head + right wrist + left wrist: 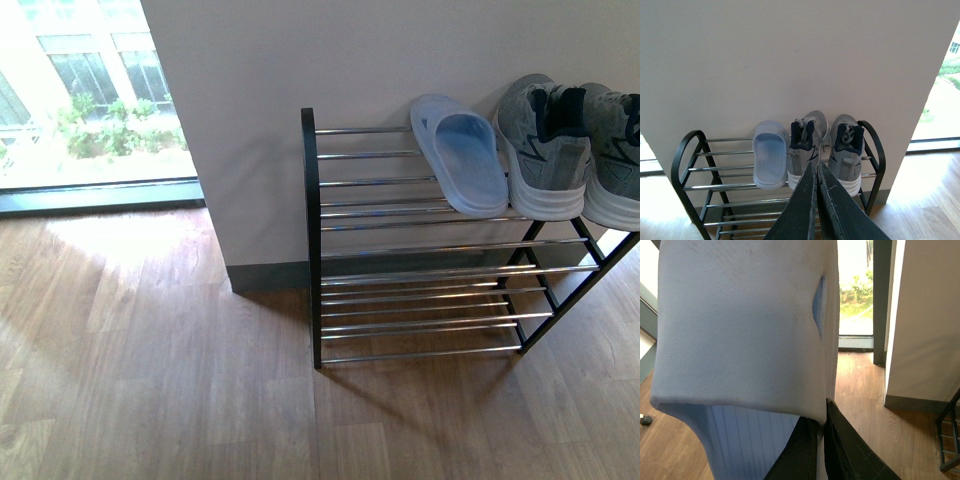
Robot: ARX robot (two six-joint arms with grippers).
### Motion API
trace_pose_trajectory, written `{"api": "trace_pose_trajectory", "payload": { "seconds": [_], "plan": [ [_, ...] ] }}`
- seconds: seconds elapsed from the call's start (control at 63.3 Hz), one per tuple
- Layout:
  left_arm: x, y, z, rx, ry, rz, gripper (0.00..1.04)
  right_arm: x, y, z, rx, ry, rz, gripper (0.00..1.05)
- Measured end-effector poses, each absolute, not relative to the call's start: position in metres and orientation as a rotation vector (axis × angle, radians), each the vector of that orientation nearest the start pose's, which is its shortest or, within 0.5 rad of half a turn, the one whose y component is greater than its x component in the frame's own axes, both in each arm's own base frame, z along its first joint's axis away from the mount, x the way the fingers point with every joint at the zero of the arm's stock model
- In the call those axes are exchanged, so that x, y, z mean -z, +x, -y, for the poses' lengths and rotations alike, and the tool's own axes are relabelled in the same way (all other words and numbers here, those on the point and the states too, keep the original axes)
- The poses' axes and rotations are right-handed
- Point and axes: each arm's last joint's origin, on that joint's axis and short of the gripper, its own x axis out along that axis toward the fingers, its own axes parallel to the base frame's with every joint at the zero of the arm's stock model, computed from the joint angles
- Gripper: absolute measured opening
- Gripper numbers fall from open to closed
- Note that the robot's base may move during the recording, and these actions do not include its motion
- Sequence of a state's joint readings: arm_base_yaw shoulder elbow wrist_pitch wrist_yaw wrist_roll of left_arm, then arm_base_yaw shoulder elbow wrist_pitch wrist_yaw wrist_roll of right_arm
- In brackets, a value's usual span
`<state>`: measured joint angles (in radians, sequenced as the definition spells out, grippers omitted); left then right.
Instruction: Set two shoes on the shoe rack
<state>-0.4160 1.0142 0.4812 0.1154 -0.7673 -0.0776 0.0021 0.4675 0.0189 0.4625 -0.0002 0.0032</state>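
On the top tier of the shoe rack (420,245), against the far wall, I see one pale blue slide (462,158) lying flat across the chrome bars, with bare bars to its left. Just to its right sit the two grey sneakers (545,150), side by side and toes to the wall, the right one cut off by the frame edge.

My left gripper (824,437) has its dark fingers pinched together on the edge of the second slide (740,330), which hangs so close to the left wrist camera that it fills most of that view; neither shows in the front view. My right gripper (817,192) is closed with nothing between its fingers, pointing at the sneakers from the near side.

I judge the held slide light and rubbery, likely to flex and swing from an edge pinch, its smooth skin apt to slip. A hold on the strap or side wall looks safest. It probably belongs in the open space left of its mate.
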Motion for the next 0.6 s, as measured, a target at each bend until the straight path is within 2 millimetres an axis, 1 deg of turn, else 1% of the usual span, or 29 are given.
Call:
{"api": "trace_pose_trajectory", "payload": {
  "seconds": [0.6],
  "plan": [
    [-0.219, 0.194, 0.064, -0.359, 0.158, -0.334, 0.02, -0.173, 0.111, 0.000, -0.002, 0.003, 0.020, 0.01]
  ]
}}
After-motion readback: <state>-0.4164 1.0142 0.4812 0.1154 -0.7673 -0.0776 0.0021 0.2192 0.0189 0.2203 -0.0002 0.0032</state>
